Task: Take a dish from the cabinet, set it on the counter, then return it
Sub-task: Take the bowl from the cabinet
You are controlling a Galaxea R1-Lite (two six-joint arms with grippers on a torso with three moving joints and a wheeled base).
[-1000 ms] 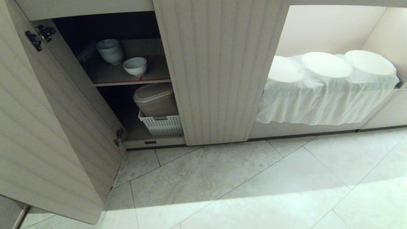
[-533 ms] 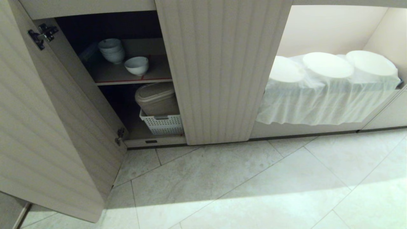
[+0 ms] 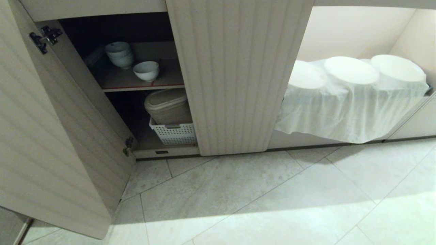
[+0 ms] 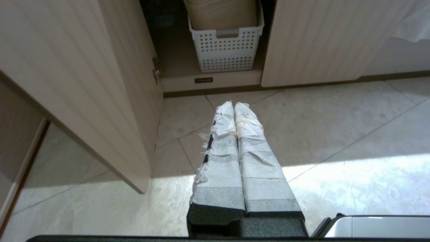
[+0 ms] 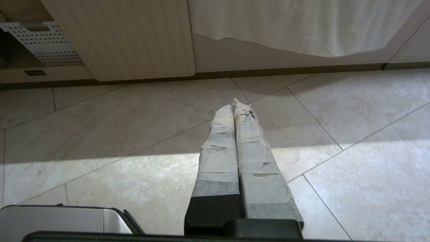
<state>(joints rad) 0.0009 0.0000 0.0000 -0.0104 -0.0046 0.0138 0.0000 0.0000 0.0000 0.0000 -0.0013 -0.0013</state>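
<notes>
The cabinet (image 3: pixel 238 75) is seen from the head view with its left door (image 3: pixel 51 136) swung wide open and its middle ribbed door shut. On the upper shelf (image 3: pixel 136 81) inside the cabinet, edged at the front by a red strip, the dish (image 3: pixel 146 70) is found standing upright near the front edge, just beside and in front of a stack of white bowls (image 3: pixel 119 54) (the two are close, though whether they touch cannot be told). Below that shelf, on the cabinet floor, a white perforated basket (image 3: pixel 174 132) is set, and a beige lidded container (image 3: pixel 167 106) is held in it, tilted back. To the right of the cabinet's shut door an open recess is seen, where a white cloth (image 3: pixel 344 109) is draped over a surface on which three white round shapes (image 3: pixel 351 69) are placed. The pale tiled floor (image 3: pixel 255 197) is spread before the cabinet. The left gripper (image 4: pixel 234 107) is held above the floor in front of the cabinet's open bay, its tape-wrapped fingers (image 4: pixel 221 151) pressed together with nothing between them. The right gripper (image 5: pixel 233 107) is likewise held above the floor, before the cabinet's shut door, its fingers closed flat against each other and gripping nothing
</notes>
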